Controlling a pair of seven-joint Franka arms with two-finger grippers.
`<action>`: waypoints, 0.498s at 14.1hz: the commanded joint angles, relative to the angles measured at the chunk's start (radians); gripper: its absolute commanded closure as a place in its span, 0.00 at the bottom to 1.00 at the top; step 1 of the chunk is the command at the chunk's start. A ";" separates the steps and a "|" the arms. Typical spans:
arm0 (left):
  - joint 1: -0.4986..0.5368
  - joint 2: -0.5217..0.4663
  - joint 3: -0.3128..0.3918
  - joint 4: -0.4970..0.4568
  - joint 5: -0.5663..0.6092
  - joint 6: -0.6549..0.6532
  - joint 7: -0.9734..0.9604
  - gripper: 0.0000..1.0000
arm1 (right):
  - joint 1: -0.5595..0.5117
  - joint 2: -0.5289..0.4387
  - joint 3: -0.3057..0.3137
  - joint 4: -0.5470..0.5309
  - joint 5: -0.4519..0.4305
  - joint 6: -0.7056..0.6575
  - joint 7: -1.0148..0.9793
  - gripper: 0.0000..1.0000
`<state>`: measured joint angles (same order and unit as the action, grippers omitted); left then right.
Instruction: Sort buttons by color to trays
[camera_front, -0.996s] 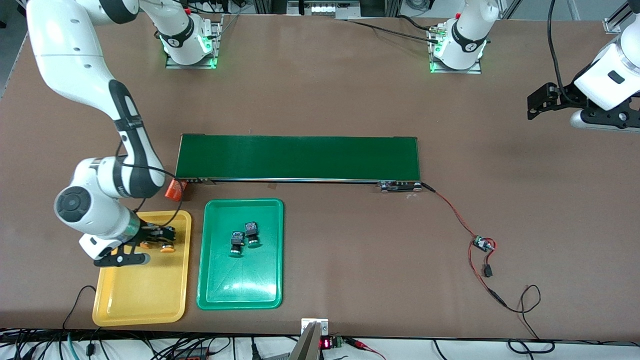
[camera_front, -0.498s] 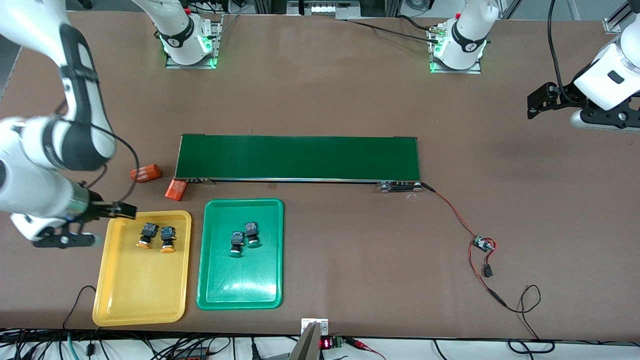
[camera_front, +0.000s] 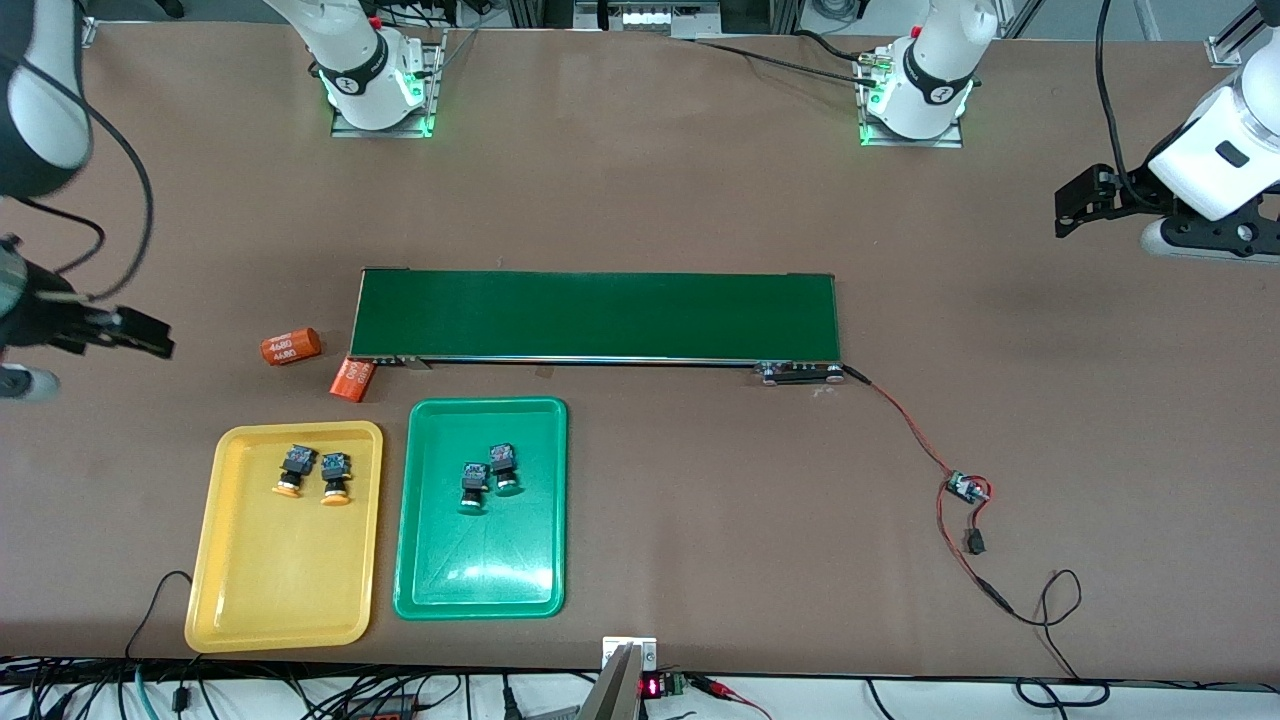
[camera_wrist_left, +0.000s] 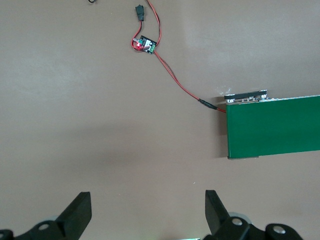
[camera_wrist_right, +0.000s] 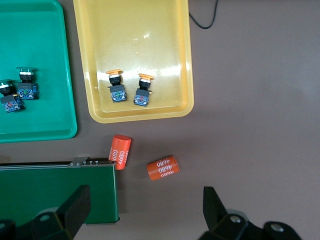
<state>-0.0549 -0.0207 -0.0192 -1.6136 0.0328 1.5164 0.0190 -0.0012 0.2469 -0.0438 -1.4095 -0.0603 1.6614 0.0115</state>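
Two yellow-capped buttons (camera_front: 292, 470) (camera_front: 335, 478) lie side by side in the yellow tray (camera_front: 270, 590), at its end toward the conveyor. Two green-capped buttons (camera_front: 472, 487) (camera_front: 503, 468) lie together in the green tray (camera_front: 480, 570) beside it. My right gripper (camera_front: 150, 340) is open and empty, up over bare table at the right arm's end. Its wrist view shows the yellow tray (camera_wrist_right: 135, 30), the green tray (camera_wrist_right: 35, 30) and all the buttons (camera_wrist_right: 116, 86) past the open right gripper (camera_wrist_right: 145, 207). My left gripper (camera_front: 1068, 210) (camera_wrist_left: 147, 210) waits open and empty over bare table at the left arm's end.
A long dark green conveyor belt (camera_front: 600, 315) crosses the middle of the table. Two orange cylinders with white print (camera_front: 290, 346) (camera_front: 351, 379) lie by its end, between it and the yellow tray. A small circuit board (camera_front: 966, 487) on red and black wires lies toward the left arm's end.
My right gripper has risen off the yellow tray and swung away toward the right arm's end of the table, uncovering the two yellow buttons and one orange cylinder. The left arm has not moved.
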 joint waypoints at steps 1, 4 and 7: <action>0.001 -0.008 0.002 0.011 -0.008 -0.021 0.013 0.00 | 0.066 -0.110 -0.090 -0.104 0.010 -0.005 -0.013 0.00; 0.003 -0.008 0.005 0.011 -0.010 -0.025 0.016 0.00 | 0.063 -0.170 -0.084 -0.157 0.011 -0.061 -0.013 0.00; 0.003 -0.008 0.005 0.011 -0.010 -0.025 0.015 0.00 | 0.047 -0.209 -0.041 -0.186 0.011 -0.123 -0.004 0.00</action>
<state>-0.0546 -0.0207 -0.0172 -1.6136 0.0328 1.5116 0.0190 0.0500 0.0811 -0.0981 -1.5479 -0.0572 1.5453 0.0097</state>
